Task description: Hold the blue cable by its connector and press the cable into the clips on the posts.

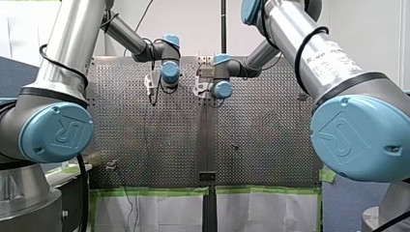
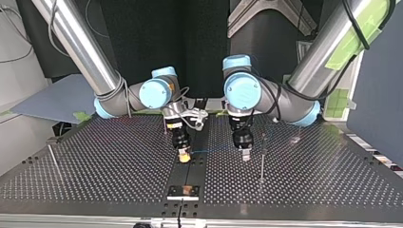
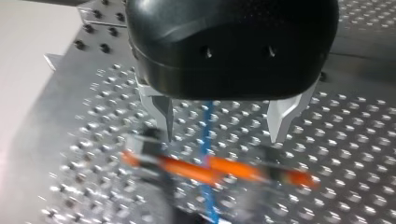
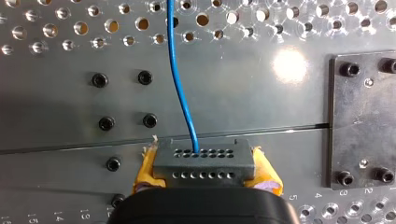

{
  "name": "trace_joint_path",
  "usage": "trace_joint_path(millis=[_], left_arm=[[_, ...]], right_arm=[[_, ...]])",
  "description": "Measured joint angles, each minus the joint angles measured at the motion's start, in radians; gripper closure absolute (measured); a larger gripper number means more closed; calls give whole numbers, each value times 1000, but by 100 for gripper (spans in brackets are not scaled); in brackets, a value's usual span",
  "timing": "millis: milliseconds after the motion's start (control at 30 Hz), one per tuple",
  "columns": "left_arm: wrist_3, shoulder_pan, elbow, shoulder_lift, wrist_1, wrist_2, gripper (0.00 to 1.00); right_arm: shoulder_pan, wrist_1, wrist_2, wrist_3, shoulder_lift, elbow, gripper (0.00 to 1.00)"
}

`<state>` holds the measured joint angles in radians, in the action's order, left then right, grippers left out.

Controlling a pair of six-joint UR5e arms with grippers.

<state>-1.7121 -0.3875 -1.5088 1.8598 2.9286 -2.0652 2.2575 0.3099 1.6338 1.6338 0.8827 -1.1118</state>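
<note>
my right gripper point(image 4: 204, 169) is closed on the dark connector block point(image 4: 203, 156), with yellow pads point(image 4: 268, 175) on both sides. the blue cable point(image 4: 180, 74) leaves the block's face and runs straight ahead over the perforated table point(image 4: 56, 28). my left gripper point(image 3: 224, 137) is wide open and holds nothing. the cable passes below, between its metal fingers point(image 3: 163, 112), and seems to touch neither. a blurred orange bar point(image 3: 210, 170) crosses under them; i cannot tell what it is.

in the top view the cable is a thin line from the right gripper towards 3 o'clock, to the left gripper. an upright post point(image 2: 262, 156) stands just beside the left gripper at its 3 o'clock. a second post point(image 2: 52, 159) is well apart at 9 o'clock. their clips are too small to make out.

risks, as i judge:
- the cable looks thin and limp, so slack could let it slide off-centre and the fingers close beside it.
- pulling too hard could drag it from the connector.
- the left gripper, so near the post, could knock it.
</note>
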Motion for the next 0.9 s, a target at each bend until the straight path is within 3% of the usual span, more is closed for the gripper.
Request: trace_joint_path(millis=[467,900], left_arm=[[18,-1,29,0,-2,-28,0],[31,-3,29,0,-60,-44,0]], right_arm=[[1,-1,0,-1,-1,0,100],[1,-1,0,-1,-3,0,100]])
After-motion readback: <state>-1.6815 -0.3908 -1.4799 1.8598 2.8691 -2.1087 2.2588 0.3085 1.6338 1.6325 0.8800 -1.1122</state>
